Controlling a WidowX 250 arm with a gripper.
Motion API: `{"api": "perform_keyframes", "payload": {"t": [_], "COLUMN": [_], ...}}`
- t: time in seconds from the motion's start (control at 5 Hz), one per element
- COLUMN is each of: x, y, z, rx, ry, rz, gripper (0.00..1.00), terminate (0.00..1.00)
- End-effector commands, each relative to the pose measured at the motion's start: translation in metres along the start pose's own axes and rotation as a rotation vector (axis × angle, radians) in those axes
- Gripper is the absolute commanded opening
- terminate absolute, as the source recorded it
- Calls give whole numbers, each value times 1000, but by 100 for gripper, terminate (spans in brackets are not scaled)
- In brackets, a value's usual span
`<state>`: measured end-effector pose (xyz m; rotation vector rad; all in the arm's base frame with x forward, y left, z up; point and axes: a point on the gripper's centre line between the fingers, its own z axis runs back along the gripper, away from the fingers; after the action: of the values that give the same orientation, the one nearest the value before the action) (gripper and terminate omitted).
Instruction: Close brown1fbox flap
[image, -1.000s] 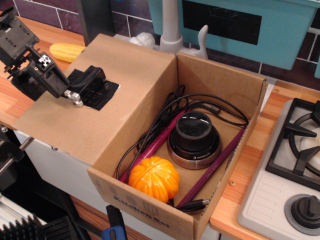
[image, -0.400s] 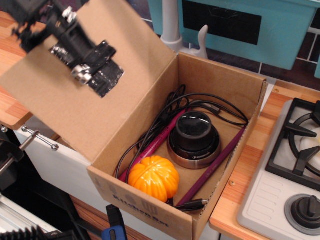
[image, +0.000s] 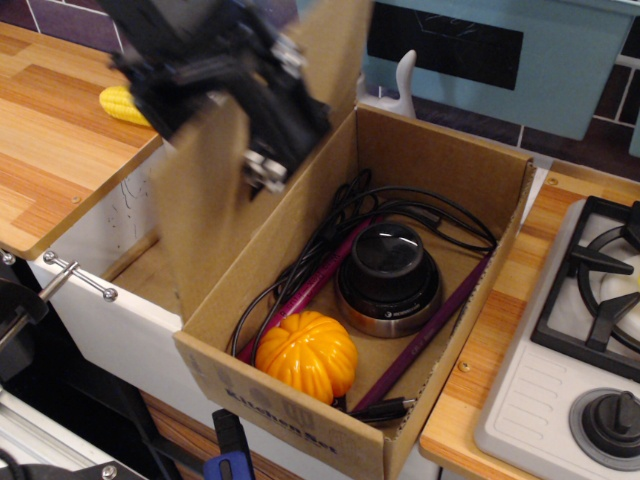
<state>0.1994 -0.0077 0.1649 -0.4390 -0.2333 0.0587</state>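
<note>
The brown1fbox (image: 290, 405) is an open cardboard carton with "Kitchen Set" lettering on its near side. Its left flap (image: 205, 220) stands nearly upright at the box's left edge, motion-blurred. My black gripper (image: 268, 140) is on the flap's inner face, up high, at the black patch. Inside the box lie an orange pumpkin (image: 305, 355), a round black and silver device (image: 388, 275), black cables (image: 400, 200) and two maroon sticks (image: 425, 335).
An open white drawer with a metal bar handle (image: 75, 278) sits left of the box, under the wooden counter (image: 50, 160). A corn cob (image: 125, 103) lies at the back left. A stove (image: 590, 330) is at the right and a teal cabinet (image: 500, 50) behind.
The flap has swung from lying flat out to the left up to nearly upright. My gripper has moved up and to the right with it, at its black patch. The drawer below is now uncovered.
</note>
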Motion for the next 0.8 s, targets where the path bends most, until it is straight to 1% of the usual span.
{"api": "perform_keyframes", "payload": {"t": [0.0,0.2,0.4,0.6], "x": [-9,-6,2,-1], "y": [-43,-63,-60,-55], "z": [-23,-39,-42,-38], "rx": [-58,-113,-158,-114], "ry": [-92,-161,-136,-109], "rz": [133,157,155,161], "gripper": [100,100,100,100], "terminate": [0,0,0,0]}}
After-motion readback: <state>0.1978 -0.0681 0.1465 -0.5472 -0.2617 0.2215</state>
